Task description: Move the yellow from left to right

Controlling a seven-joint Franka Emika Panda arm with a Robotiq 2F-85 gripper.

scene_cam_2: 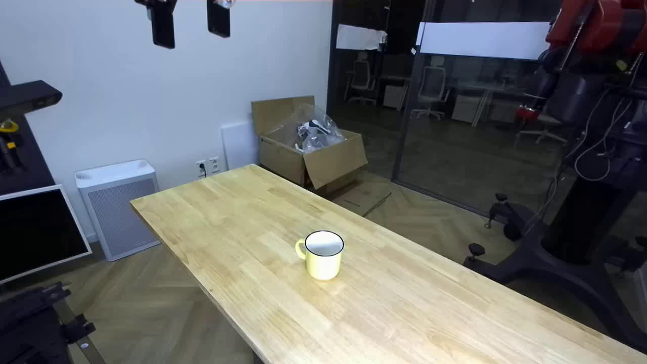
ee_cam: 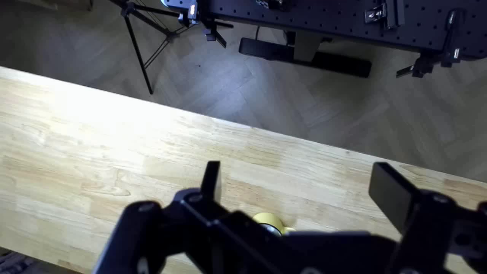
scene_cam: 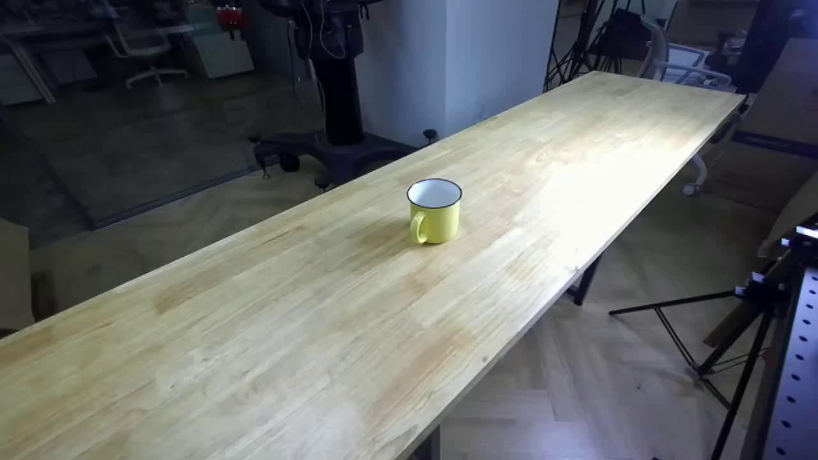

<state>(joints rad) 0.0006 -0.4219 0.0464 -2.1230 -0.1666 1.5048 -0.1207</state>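
The yellow mug [scene_cam: 443, 223] stands upright on the wooden table, with a white inside and a thin dark rim. It also stands there in an exterior view [scene_cam_2: 323, 266], its handle toward the left of that picture. In the wrist view the mug [ee_cam: 268, 218] is mostly hidden behind the gripper body; part of its side, rim and handle shows. My gripper [ee_cam: 296, 167] is open, with its two fingers wide apart and nothing between them. In an exterior view the fingertips [scene_cam_2: 191, 35] hang at the top edge, high above the table and apart from the mug.
The long wooden table [scene_cam: 307, 332] has its edges in view. A black perforated bench [ee_cam: 335, 23] with clamps stands across a floor gap. A tripod [scene_cam: 696, 364] is beside the table. A dark wheeled stand [scene_cam_2: 571, 253] and an open cardboard box [scene_cam_2: 283, 156] are past the table.
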